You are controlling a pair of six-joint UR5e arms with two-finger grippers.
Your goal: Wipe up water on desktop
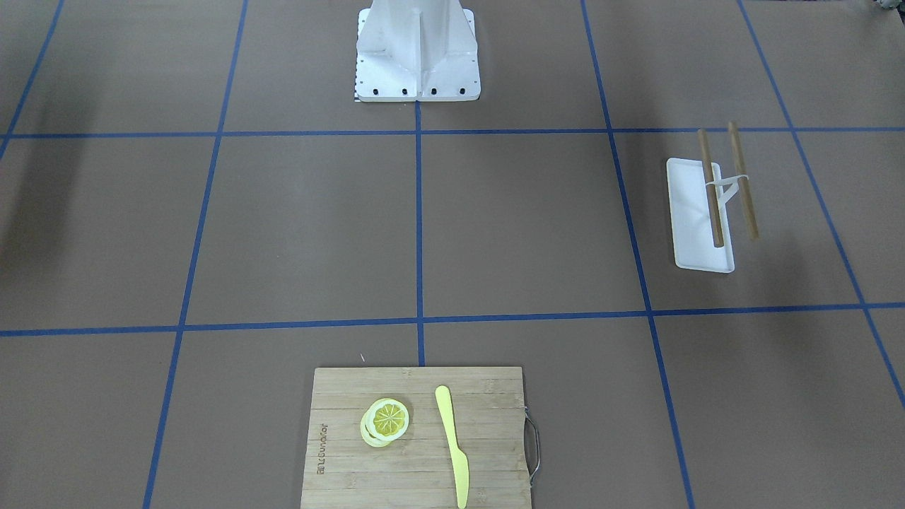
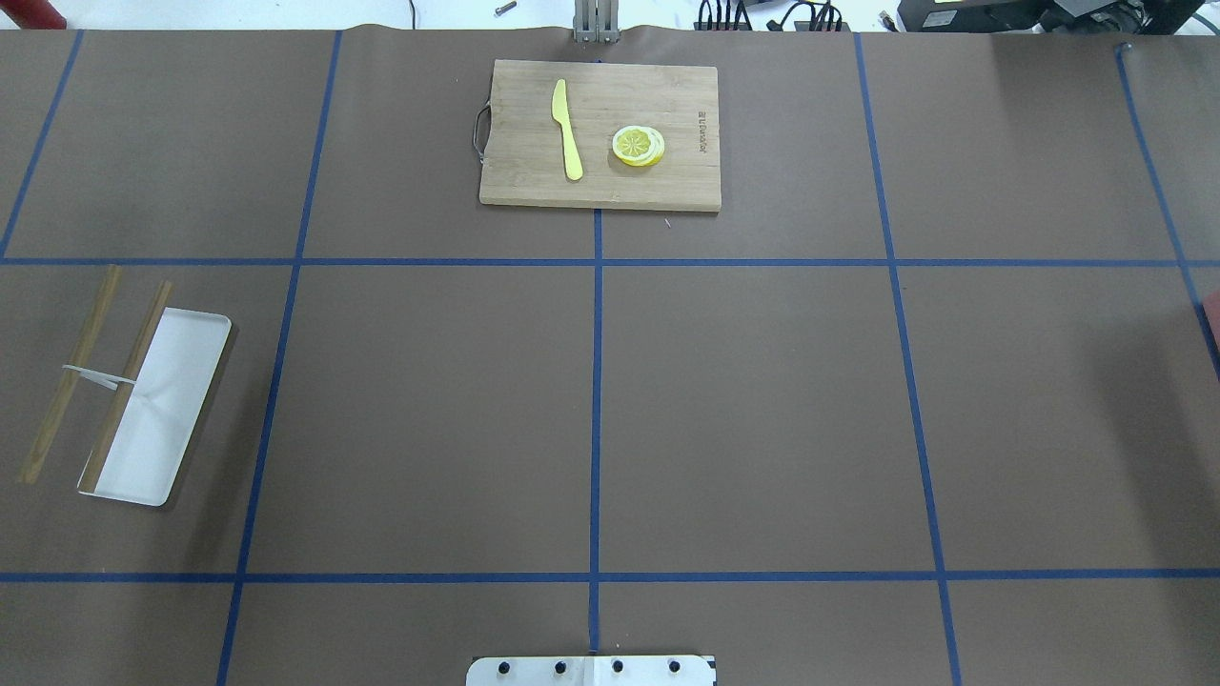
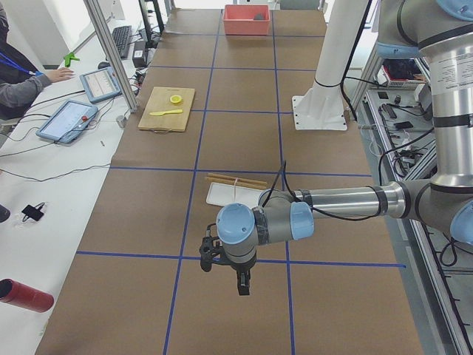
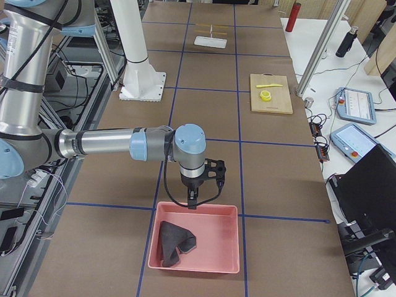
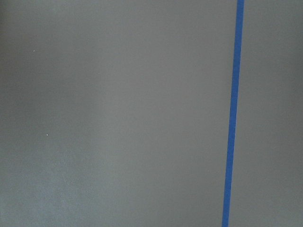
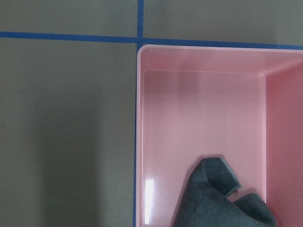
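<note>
The desktop (image 2: 762,410) is a brown surface crossed by blue tape lines; I make out no water on it. A dark grey cloth (image 4: 173,244) lies crumpled in a pink bin (image 4: 195,210); the right wrist view shows the cloth (image 6: 222,198) and the bin's rim (image 6: 137,118). My right gripper (image 4: 192,201) hangs just above the bin's rim nearest the table's middle. My left gripper (image 3: 242,285) hangs over bare desktop near a tape line, short of the white tray (image 3: 222,194). Both grippers show only in side views, so I cannot tell whether they are open or shut.
A bamboo cutting board (image 2: 686,181) with a yellow knife (image 2: 566,129) and lemon slices (image 2: 638,145) lies at the far middle. The white tray (image 2: 181,381) carries two wooden sticks (image 2: 71,372). A white post (image 1: 417,49) stands midway along the table's edge. An operator (image 3: 22,81) sits at the side bench.
</note>
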